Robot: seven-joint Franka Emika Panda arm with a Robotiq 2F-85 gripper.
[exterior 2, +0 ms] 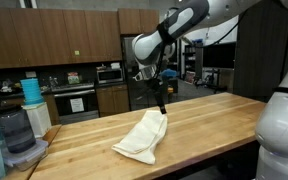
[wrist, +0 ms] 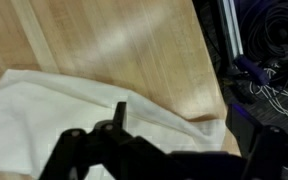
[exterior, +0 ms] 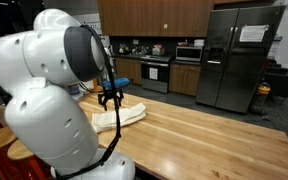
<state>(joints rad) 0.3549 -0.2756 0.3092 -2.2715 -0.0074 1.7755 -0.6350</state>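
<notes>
Table: long pale butcher-block wooden table point(exterior: 214, 140), seen in both exterior views; I work over it.
Fridge: stainless-steel double-door refrigerator point(exterior: 239, 60) behind the table. A white paper sheet point(exterior: 252, 33) is stuck on its door, writing too small to read.
Arm: my white jointed arm point(exterior 2: 184, 25) reaches over the table, wrist pointing down.
Cloth: cream rumpled fabric cloth point(exterior 2: 142, 137) lies flat-ish on the table top, near the middle in an exterior view. It fills the lower left of the wrist view point(wrist: 44, 110).
Range: stainless oven range point(exterior 2: 76, 103) against the back wall, no brand legible.
Microwave: steel microwave point(exterior 2: 109, 73) on the counter beside the range, no label readable.
Gripper: my black two-finger gripper point(exterior: 109, 103) has its jaws spread wide and holds nothing. It hangs at one end of the cloth, and the tips are above the fabric.
Cups: stack of light-blue cups point(exterior 2: 31, 90) at the table's far end, well apart from the cloth.
</notes>
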